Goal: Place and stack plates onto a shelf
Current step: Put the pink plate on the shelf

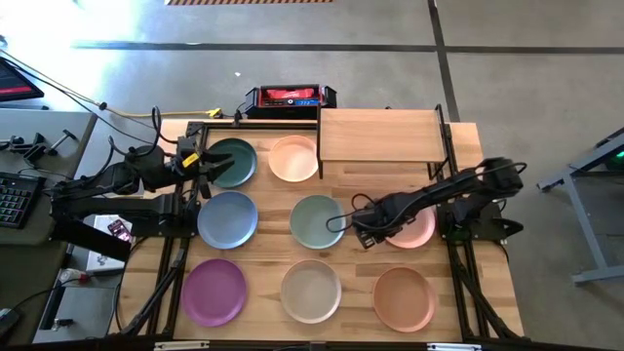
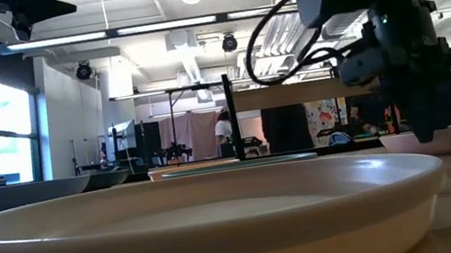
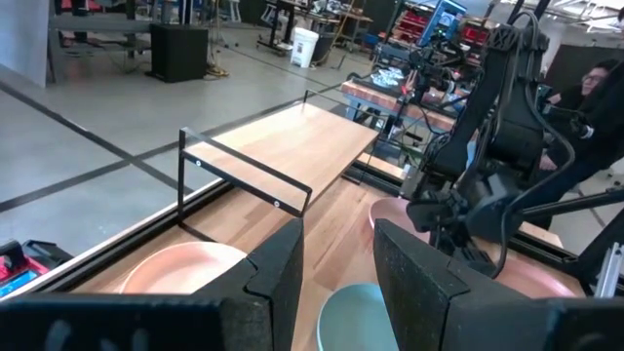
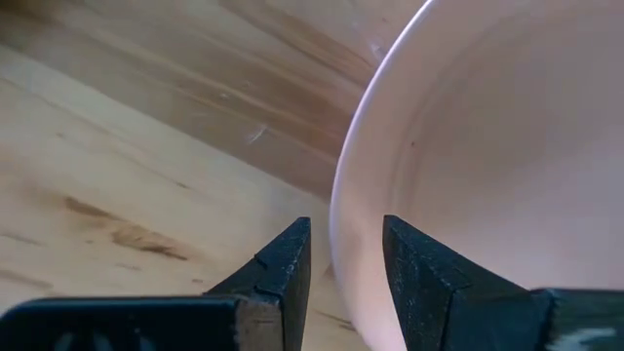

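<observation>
Eight plates lie flat on the wooden table: dark green [image 1: 234, 162], peach [image 1: 293, 158], blue-grey [image 1: 227, 218], pale teal [image 1: 314, 220], pink [image 1: 414, 230], purple [image 1: 214, 291], off-white [image 1: 311, 290] and orange [image 1: 405, 297]. The shelf [image 1: 380, 135] stands at the far edge with nothing on it. My right gripper [image 1: 365, 234] is low at the pink plate's left rim, open, its fingers on either side of that rim. My left gripper [image 1: 202, 161] hangs raised over the dark green plate's left edge, open [image 3: 338, 283]. My right gripper [image 4: 346, 268] points down from above with one finger [image 4: 283, 263] outside the pink plate's left rim [image 4: 338, 210] and the other finger [image 4: 419, 268] inside the plate. Whether either finger touches the rim I cannot tell. The plate lies flat on the table.
A red and black box [image 1: 290, 97] sits just past the table's far edge, left of the shelf. Bare wood [image 1: 356, 180] runs between the shelf and the middle row of plates. The low view's foreground is filled by the off-white plate [image 2: 195, 222].
</observation>
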You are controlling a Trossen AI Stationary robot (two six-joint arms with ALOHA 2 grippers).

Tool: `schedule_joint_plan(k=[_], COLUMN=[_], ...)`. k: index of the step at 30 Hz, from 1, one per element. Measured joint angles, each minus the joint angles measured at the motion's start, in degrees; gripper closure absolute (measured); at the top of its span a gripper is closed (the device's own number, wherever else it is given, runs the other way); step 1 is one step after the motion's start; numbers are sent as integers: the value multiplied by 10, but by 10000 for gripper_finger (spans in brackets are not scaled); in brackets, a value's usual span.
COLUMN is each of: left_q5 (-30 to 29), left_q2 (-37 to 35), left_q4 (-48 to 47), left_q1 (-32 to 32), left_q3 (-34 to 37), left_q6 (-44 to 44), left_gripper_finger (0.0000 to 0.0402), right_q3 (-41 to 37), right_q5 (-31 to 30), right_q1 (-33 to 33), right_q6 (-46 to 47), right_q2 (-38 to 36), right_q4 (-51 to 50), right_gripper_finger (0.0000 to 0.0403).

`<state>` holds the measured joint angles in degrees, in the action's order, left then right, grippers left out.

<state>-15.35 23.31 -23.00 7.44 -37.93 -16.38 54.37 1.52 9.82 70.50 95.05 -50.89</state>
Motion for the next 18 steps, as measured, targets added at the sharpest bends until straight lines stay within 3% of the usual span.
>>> schedule_joint_plan(k=[8, 15, 18], left_q5=[0, -2, -2], left_q2=[0, 0, 0], left_q4=[0, 0, 0], left_q1=[0, 0, 0], left_q3=[0, 0, 0], left_q6=[0, 1, 1], left_gripper_finger=[284, 284, 284], right_q3=[0, 0, 0], right_q5=[-2, 2, 5], right_q1=[0, 0, 0], right_q6=[0, 0, 1], right_q2=[19, 19, 19], right_q4=[1, -1, -5], right_gripper_finger=[298, 389, 389])
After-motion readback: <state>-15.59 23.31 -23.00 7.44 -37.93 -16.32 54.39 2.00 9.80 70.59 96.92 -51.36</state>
